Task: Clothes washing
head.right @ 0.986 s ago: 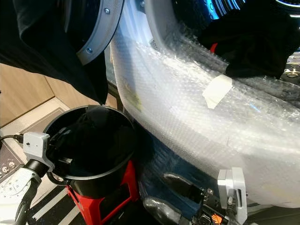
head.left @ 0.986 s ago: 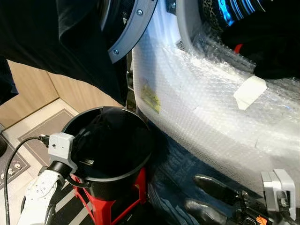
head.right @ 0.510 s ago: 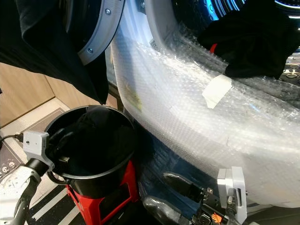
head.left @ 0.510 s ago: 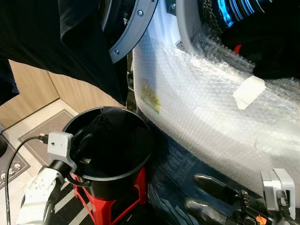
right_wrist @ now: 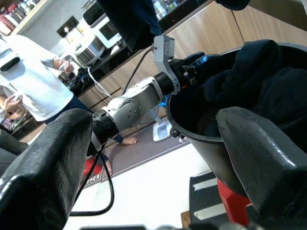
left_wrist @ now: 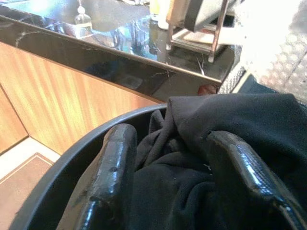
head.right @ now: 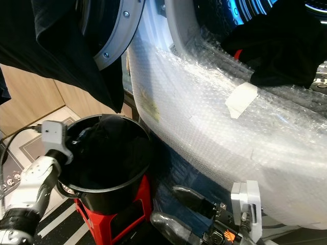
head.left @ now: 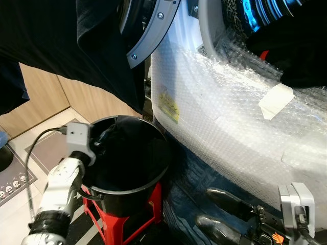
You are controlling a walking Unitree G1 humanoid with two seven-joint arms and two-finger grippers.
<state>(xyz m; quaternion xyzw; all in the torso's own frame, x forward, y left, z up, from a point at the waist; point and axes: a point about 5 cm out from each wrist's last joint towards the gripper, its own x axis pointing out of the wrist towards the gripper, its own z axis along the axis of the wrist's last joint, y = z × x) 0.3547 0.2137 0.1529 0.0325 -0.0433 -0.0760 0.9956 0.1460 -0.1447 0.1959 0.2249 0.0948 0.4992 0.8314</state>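
The left gripper [left_wrist: 168, 191] reaches over the rim of the black bucket [head.left: 153, 176] at about the bucket's nine o'clock, its two black fingers [left_wrist: 110, 177] spread wide and pointing in and down at the dark laundry [left_wrist: 230, 124] heaped inside. In the left wrist view the cloth lies directly ahead of the fingers and between them, bunched up against the far side of the bucket; the fingers hold nothing, though the nearest fold looks to be just at their tips. The heap has no clear long axis, so a straight push inward and a close should, I judge, catch a fold.

The bucket stands on a red stool [head.left: 145, 214], at about eight o'clock from the washing machine [head.left: 230, 127], whose front is wrapped in bubble wrap. Its round door [head.left: 153, 30] stands open above the bucket, at roughly twelve o'clock from it, with more dark cloth [head.left: 301, 51] already hanging at the drum mouth.

The right gripper [head.left: 225, 214] waits low beside the machine, at about four o'clock from the bucket, fingers parted and empty. The left arm is clearly nearer the laundry.
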